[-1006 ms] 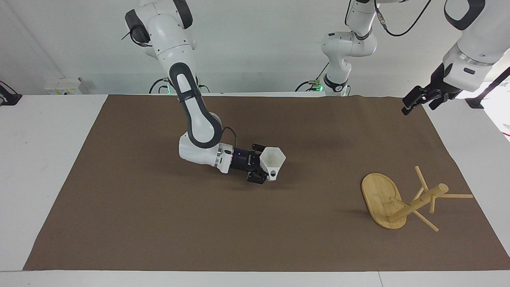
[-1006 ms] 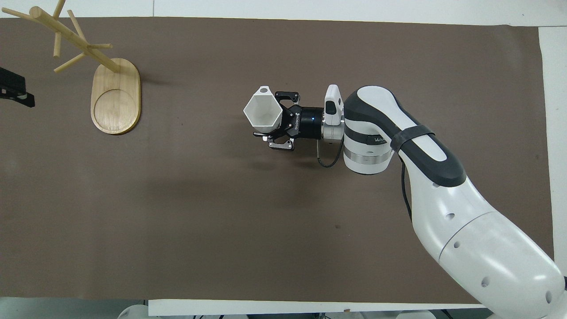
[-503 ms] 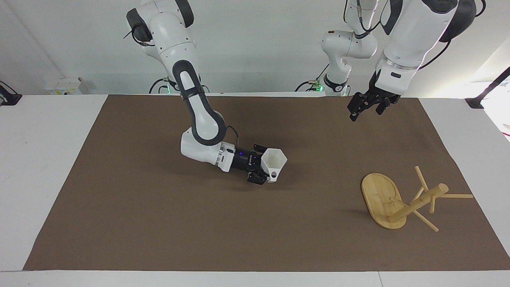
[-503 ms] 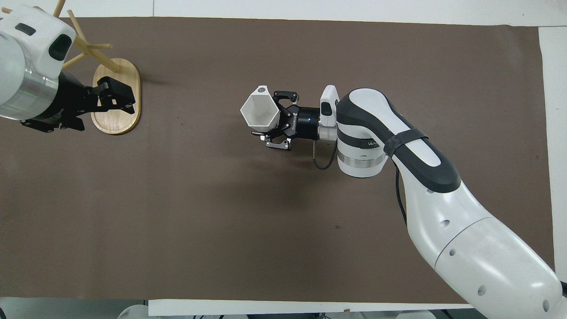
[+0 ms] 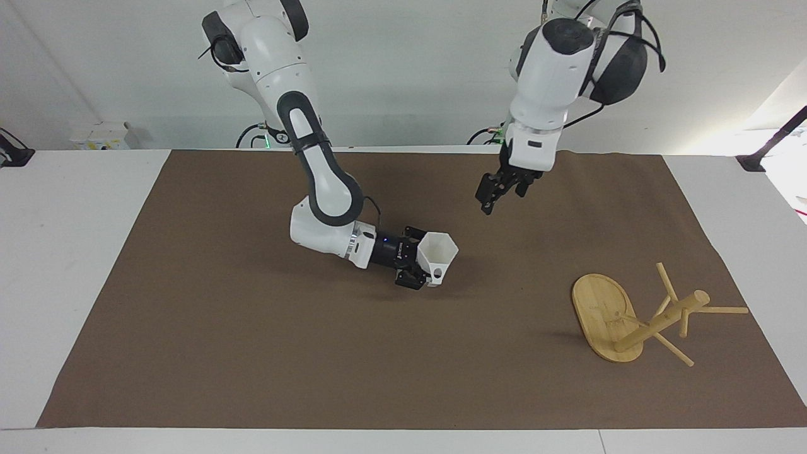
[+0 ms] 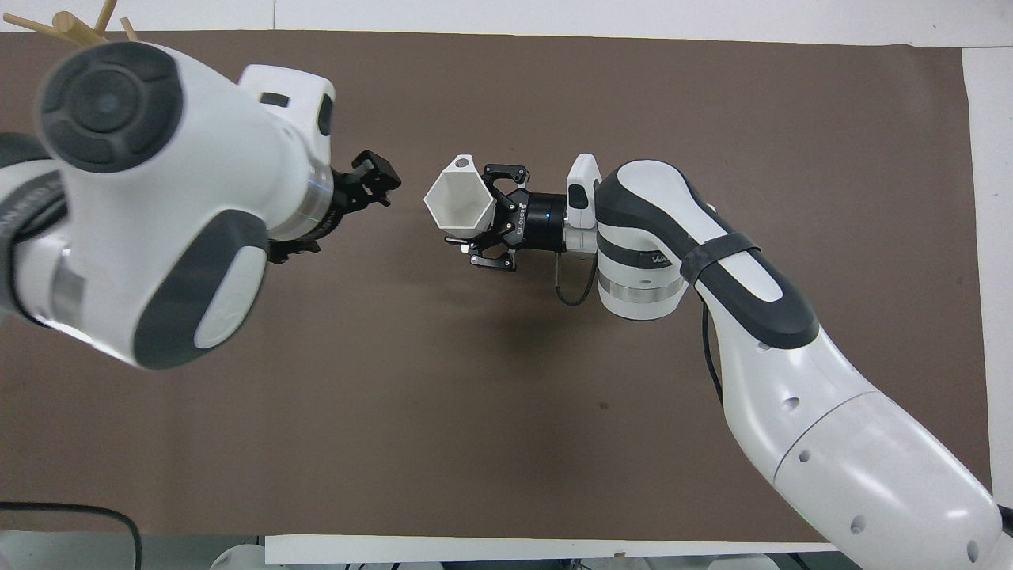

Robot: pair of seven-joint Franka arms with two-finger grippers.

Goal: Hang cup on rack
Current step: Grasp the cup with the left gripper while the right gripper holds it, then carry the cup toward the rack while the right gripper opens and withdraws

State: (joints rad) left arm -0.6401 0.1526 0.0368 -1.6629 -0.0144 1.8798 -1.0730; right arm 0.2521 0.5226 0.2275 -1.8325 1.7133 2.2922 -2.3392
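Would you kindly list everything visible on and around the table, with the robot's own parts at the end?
cup: one, white, held off the mat over the middle of the table, open mouth turned up.
rack: one, light bamboo, standing on the mat at the left arm's end; mostly hidden by the left arm in the overhead view.
mat: one, brown, covering most of the table.
table: one, white, showing around the mat.
small box: one, white, at the table's edge at the right arm's end.
right hand: one, black, shut on the cup's sides.
left hand: one, black, up in the air over the mat near the cup, holding nothing.
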